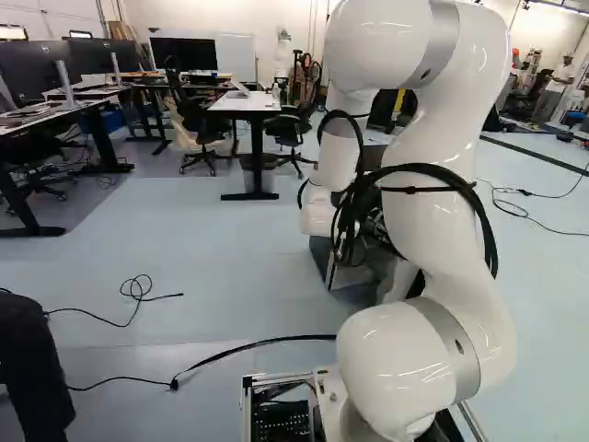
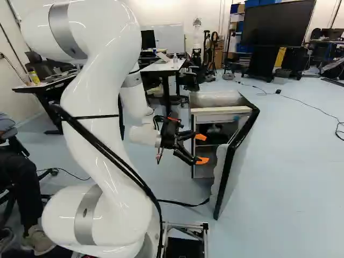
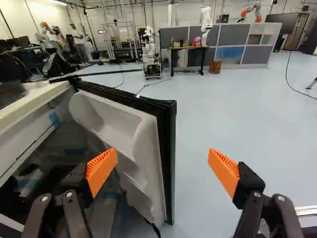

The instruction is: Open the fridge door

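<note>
The small fridge (image 2: 215, 99) stands ahead of the arm in the right base view, its door (image 2: 235, 156) swung well out from the body. My gripper (image 2: 201, 149) is at the open front, on the door's inner side. In the wrist view the gripper (image 3: 162, 157) stands open, fingers wide apart. Between and ahead of them is the free black edge of the door (image 3: 169, 158); one finger is on the side of the white inner shelves (image 3: 121, 130), the other over the floor outside. Neither pad visibly touches the door. In the left base view the arm hides the gripper.
Desks (image 1: 244, 103) and office chairs stand farther back. Black cables (image 1: 133, 299) lie on the floor. A seated person's leg (image 2: 22, 188) is left of the arm's base in the right base view. Other robots (image 3: 149, 49) stand far ahead in the wrist view, near grey partitions (image 3: 230, 34).
</note>
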You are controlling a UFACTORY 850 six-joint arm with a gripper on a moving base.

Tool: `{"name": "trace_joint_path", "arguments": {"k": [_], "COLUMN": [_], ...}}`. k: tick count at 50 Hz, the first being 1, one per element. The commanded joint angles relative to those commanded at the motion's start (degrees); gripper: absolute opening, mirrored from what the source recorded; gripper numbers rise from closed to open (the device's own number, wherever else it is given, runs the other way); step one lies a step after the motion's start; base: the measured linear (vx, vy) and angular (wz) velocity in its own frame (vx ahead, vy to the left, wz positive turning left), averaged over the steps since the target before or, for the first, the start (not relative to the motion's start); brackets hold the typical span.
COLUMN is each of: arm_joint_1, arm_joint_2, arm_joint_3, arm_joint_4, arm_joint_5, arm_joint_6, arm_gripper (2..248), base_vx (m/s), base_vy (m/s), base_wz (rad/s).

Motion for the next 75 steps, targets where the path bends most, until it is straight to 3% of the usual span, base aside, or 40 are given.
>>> {"name": "trace_joint_path", "arguments": {"k": [20,75], "arm_joint_1": [-2.8,-17.5], "arm_joint_2": [-1.7,-6.8], "arm_joint_3": [-3.8,-14.1], "arm_joint_4": [0.0,-6.4], "arm_joint_5": [0.0,-0.6], "arm_joint_6": [0.0,0.0], "arm_gripper": [247,247], "base_vx": [0.000,0.000], "base_vy": [0.000,0.000], "base_wz": [0.000,0.000]}}
